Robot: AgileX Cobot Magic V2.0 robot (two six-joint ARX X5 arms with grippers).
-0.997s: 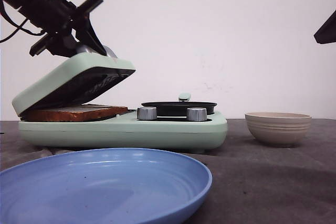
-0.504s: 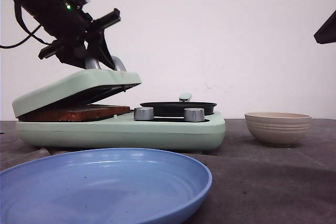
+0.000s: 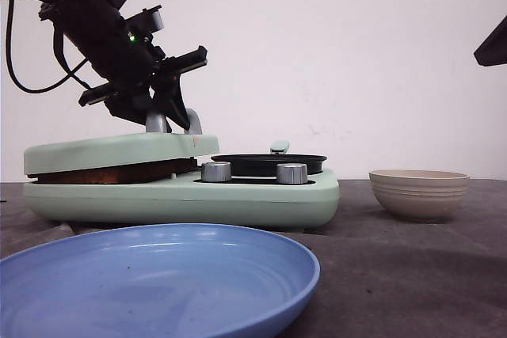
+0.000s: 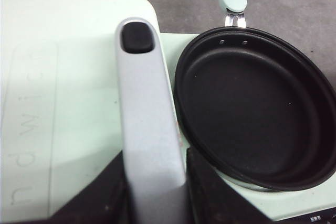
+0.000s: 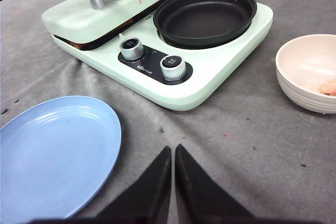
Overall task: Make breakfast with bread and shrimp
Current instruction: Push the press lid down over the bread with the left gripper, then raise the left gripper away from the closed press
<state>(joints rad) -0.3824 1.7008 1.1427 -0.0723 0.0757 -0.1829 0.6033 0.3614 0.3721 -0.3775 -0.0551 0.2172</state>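
Observation:
The bread (image 3: pixel 119 172) shows only as a brown edge between the mint sandwich maker's base (image 3: pixel 182 199) and its lid (image 3: pixel 119 150), which lies almost flat on it. My left gripper (image 3: pixel 170 120) is shut on the lid's silver handle (image 4: pixel 144 114), with its dark fingers (image 4: pixel 210 198) on either side of it. A pinkish shrimp piece (image 5: pixel 329 86) lies in the beige bowl (image 5: pixel 307 72). My right gripper (image 5: pixel 173 153) is shut and empty, above the grey cloth in front of the maker.
An empty black pan (image 3: pixel 269 162) sits on the maker's right half, behind two silver knobs (image 3: pixel 295 172). An empty blue plate (image 3: pixel 158 275) lies at the front left. The beige bowl (image 3: pixel 420 193) stands to the right of the maker.
The lid has come down from half open to almost flat on the bread. My left gripper moved down and to the right with the handle. The right gripper has not moved.

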